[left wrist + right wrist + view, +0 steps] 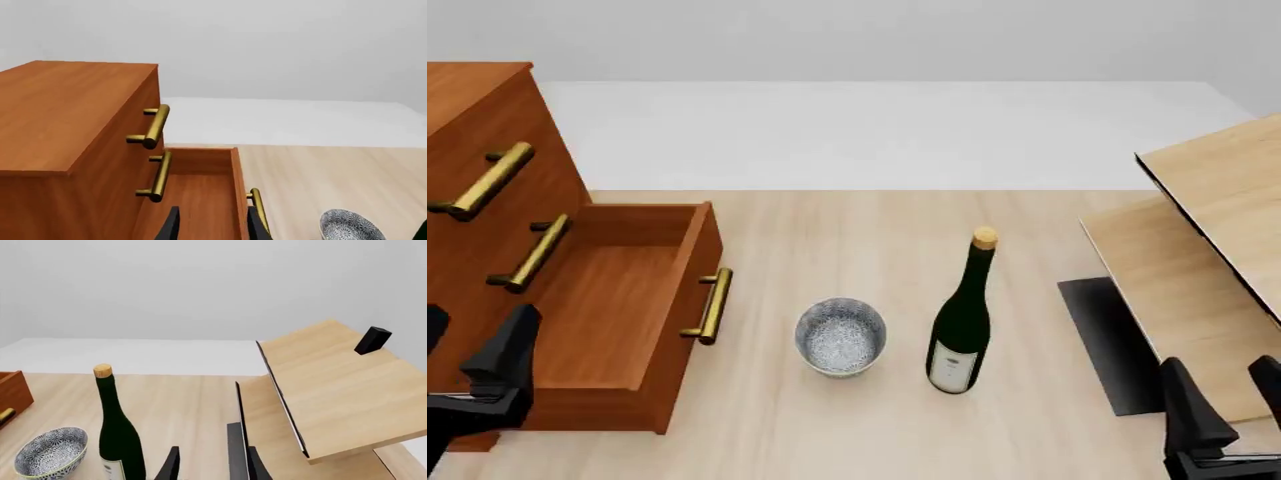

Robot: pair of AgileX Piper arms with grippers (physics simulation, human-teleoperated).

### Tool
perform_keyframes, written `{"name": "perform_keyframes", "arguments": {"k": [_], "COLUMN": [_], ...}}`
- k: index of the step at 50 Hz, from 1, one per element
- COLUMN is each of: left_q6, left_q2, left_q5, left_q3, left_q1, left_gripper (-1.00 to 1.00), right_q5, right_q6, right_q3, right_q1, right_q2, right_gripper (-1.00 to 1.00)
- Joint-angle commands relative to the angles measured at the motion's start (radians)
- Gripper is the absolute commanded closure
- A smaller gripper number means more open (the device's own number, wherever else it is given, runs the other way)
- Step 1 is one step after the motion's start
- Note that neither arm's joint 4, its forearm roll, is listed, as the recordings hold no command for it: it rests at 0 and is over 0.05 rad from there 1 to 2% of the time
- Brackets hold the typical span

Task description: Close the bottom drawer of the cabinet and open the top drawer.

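Two black grippers sit nearest the camera at the lower edge of the front view. At about 8 o'clock, the left gripper [467,375] hangs over the near corner of the pulled-out bottom drawer [614,310], its fingers spread wide and holding nothing. At about 4 o'clock, the right gripper [1228,405] also has its fingers spread wide and empty, just beside a pale wooden piece of furniture [1214,260] with slanted boards.

On the light wood table [827,420], near the middle, stands a patterned grey bowl [841,335]. Just beside it, toward 3 o'clock, a dark green wine bottle [964,320] stands upright with a cork in its neck. Bowl and bottle do not touch.

Toward 9 o'clock stands the reddish-brown cabinet [474,100]. Its bottom drawer is pulled far out, showing an empty wooden inside, with a brass bar handle [710,305] on its front facing the bowl. Above it, the middle drawer [130,195] is shut flush. Uppermost, toward 10 o'clock, the top drawer [133,125] is also shut flush, its brass handle standing out from the front.

Beyond the table lies a plain white floor and wall.
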Motion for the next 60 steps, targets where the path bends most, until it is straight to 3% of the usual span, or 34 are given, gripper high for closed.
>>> {"name": "perform_keyframes", "arguments": {"k": [1,2,4,7,9,10,23,28,37,38,41,43,44,60], "left_q6": [-0.008,-0.037,-0.015,-0.066,0.004,0.002,-0.092,-0.163,-0.207,-0.253,-0.277,-0.331,-0.309,-0.389], "left_q2": [0.251,0.274,0.300,0.333,0.384,0.392,0.556,0.580,0.604,0.603,0.613,0.617,0.625,0.718], "left_q5": [-0.029,-0.019,0.003,0.026,0.044,0.051,0.165,0.183,0.193,0.186,0.184,0.174,0.177,0.109], "left_q3": [-0.132,-0.147,-0.182,-0.216,-0.247,-0.260,-0.383,-0.387,-0.386,-0.379,-0.380,-0.372,-0.378,-0.346], "left_q1": [-0.034,-0.052,-0.079,-0.104,-0.110,-0.136,-0.212,-0.240,-0.310,-0.328,-0.349,-0.365,-0.370,-0.448], "left_gripper": [-1.00,-1.00,-1.00,-1.00,-1.00,-1.00,-1.00,-1.00,-1.00,-1.00,-1.00,-1.00,-1.00,-1.00], "right_q5": [-0.008,-0.007,-0.006,-0.003,-0.003,-0.002,-0.009,-0.015,-0.010,-0.010,-0.009,-0.006,-0.005,-0.016], "right_q6": [0.014,0.011,0.018,0.016,0.015,0.015,0.022,0.024,0.026,0.027,0.027,0.027,0.026,0.021], "right_q3": [-0.001,-0.001,-0.001,0.000,0.000,0.000,0.001,0.002,0.002,0.002,0.002,0.002,0.002,0.003], "right_q1": [0.000,0.001,0.006,0.007,0.008,0.009,0.016,0.018,0.024,0.023,0.024,0.025,0.025,0.032], "right_q2": [0.017,0.015,0.017,0.014,0.015,0.015,0.026,0.034,0.032,0.032,0.032,0.030,0.028,0.042], "right_gripper": [-1.00,-1.00,-1.00,-1.00,-1.00,-1.00,-1.00,-1.00,-1.00,-1.00,-1.00,-1.00,-1.00,-1.00]}}
